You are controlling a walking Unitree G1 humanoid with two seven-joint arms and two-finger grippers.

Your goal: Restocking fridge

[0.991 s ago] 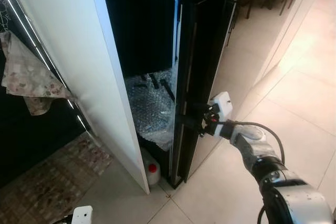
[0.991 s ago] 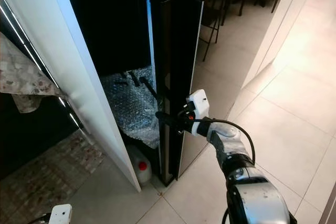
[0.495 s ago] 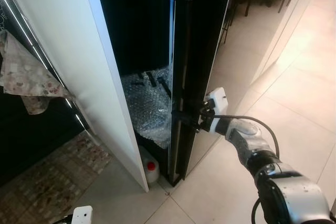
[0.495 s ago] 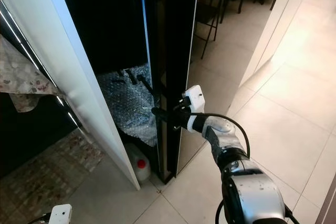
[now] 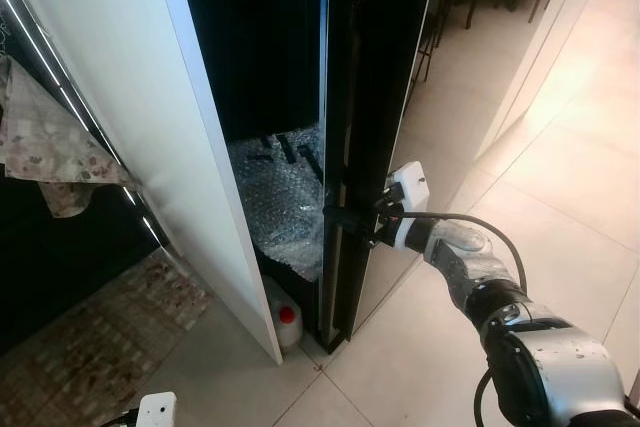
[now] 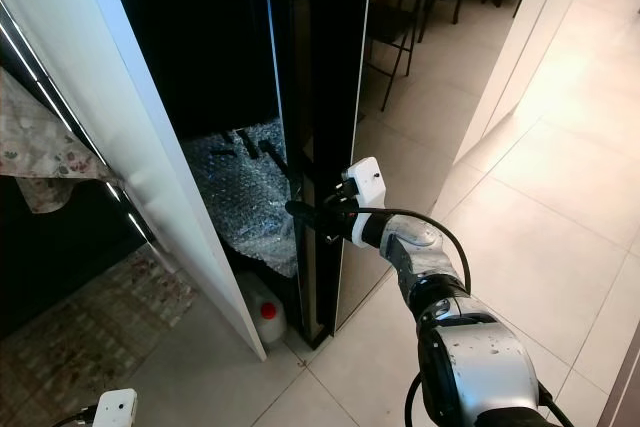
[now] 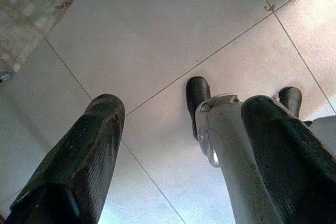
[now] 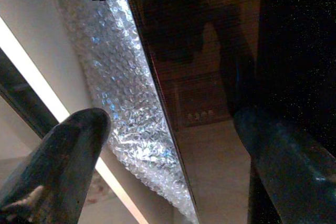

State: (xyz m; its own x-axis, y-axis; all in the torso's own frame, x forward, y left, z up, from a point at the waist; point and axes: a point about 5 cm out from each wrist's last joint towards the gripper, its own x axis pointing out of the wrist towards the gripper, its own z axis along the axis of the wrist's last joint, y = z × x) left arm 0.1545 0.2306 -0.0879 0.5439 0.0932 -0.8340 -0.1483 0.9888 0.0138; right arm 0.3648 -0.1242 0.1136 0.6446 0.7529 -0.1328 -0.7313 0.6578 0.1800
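Beige tiled floor (image 5: 560, 197), right gripper (image 5: 345, 215) jaws apart astride black fridge door (image 5: 370, 97) edge

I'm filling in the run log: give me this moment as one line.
phase: opening fridge | right gripper: open, straddling edge of black door | left gripper: open, idle above floor tiles | beside fridge: bubble wrap

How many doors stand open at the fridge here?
1: a glossy black door on the robot's right, whose edge the right end effector straddles. Others may be hidden outside the frame.
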